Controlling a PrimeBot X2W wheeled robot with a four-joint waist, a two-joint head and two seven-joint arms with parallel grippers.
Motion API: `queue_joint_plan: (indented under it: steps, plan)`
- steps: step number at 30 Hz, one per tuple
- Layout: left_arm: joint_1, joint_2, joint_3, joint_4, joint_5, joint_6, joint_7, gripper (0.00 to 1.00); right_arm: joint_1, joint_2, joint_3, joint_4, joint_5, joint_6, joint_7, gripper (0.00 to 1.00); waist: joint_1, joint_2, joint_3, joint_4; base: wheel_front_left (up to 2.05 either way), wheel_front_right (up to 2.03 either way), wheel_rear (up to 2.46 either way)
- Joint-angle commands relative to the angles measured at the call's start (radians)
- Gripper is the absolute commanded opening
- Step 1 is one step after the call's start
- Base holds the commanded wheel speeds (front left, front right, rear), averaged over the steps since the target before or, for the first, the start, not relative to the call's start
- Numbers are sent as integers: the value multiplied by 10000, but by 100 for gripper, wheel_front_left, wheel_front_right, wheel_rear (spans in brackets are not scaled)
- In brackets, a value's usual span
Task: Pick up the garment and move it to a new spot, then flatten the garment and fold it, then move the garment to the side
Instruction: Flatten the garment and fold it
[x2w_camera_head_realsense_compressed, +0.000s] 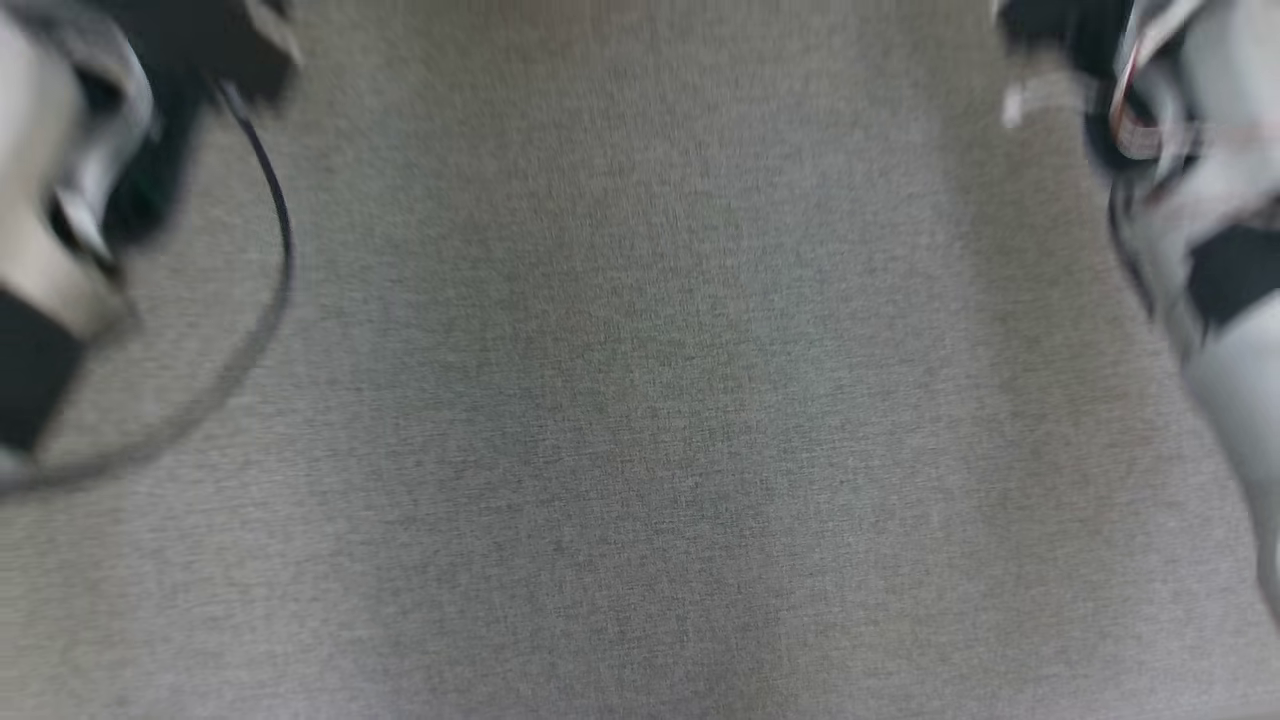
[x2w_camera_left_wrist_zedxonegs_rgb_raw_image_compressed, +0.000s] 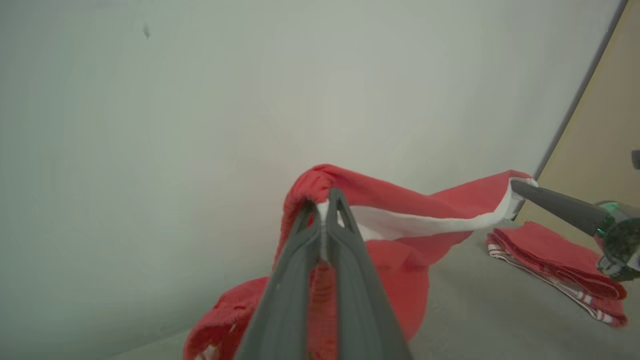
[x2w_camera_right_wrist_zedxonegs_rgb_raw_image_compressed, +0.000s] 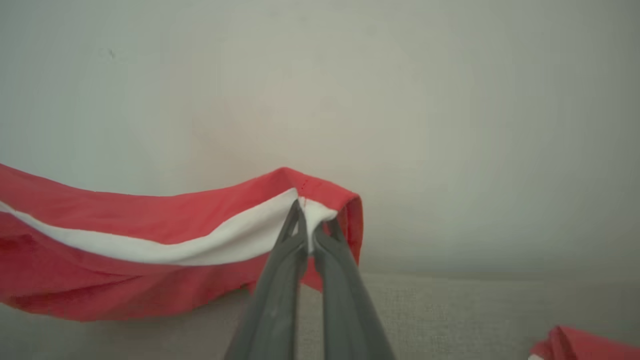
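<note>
Two corners of the garment (x2w_camera_left_wrist_zedxonegs_rgb_raw_image_compressed: 400, 197) are in my claws at this moment. My left claw (x2w_camera_left_wrist_zedxonegs_rgb_raw_image_compressed: 326, 201) is pressed together on a bunched red edge, with only a thin line of cloth between its fingers. My right claw (x2w_camera_right_wrist_zedxonegs_rgb_raw_image_compressed: 309, 220) is closed in the same way on the white band at the other end. In the left wrist view the right claw is off to the right of the left one. The cloth hangs between them as a loose red strip with the white band along it, not pulled tight. Below the left claw the rest of the garment drops down, and its lower part seems to reach the grey surface (x2w_camera_left_wrist_zedxonegs_rgb_raw_image_compressed: 480, 310), though I cannot tell this for sure. Beyond the right claw, on the same surface, lies a folded red cloth (x2w_camera_left_wrist_zedxonegs_rgb_raw_image_compressed: 555, 257) with a striped edge; it is apart from the one that I hold. The head view is blurred; there I see my left arm (x2w_camera_head_realsense_compressed: 50, 200) and my right arm (x2w_camera_head_realsense_compressed: 1225, 330) at the edges, with the grey surface between them. I judge that the first step is in progress: the garment is lifted but not yet put down in a new spot. The flattening, the folding and the move to the side are all left to do. For the next move I should probably spread the claws apart, so that the cloth lands flat and not in a heap.
</note>
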Motion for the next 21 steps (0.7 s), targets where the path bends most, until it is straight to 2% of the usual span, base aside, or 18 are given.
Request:
queue_joint_plan:
  steps: [1,6,8,10,11,13,21]
  plan:
    - [238,58,128,-124,32,60,-67,0,212,-107,-5,-92,79,-28,-34,0,2,1,-631,153,0,0,0]
    - [2893,54,847,-1648,603,524,-52,0,2663,-565,-80,-1255,186,-28,148,0,2,1,-1270,252,0,0,0]
    - [3843,14,933,-2102,945,581,-53,0,3604,-715,-189,-1729,144,-28,247,0,2,1,-1508,262,0,0,0]
    - [4268,-61,980,-2294,1079,583,-53,0,4044,-806,-284,-1950,101,-28,293,0,2,1,-1621,276,0,0,0]
    - [5054,-47,845,-2507,1450,597,-54,0,4957,-931,-504,-2382,63,-28,438,0,2,1,-1823,291,0,0,0]
    - [5794,-210,888,-2688,1609,593,-53,0,5822,-1004,-704,-2826,11,-28,626,0,2,1,-2026,329,0,0,0]
    - [8155,-714,1002,-2953,2496,426,-54,0,8817,-898,-1828,-4423,-549,-28,1414,0,2,1,-2752,329,0,0,0]
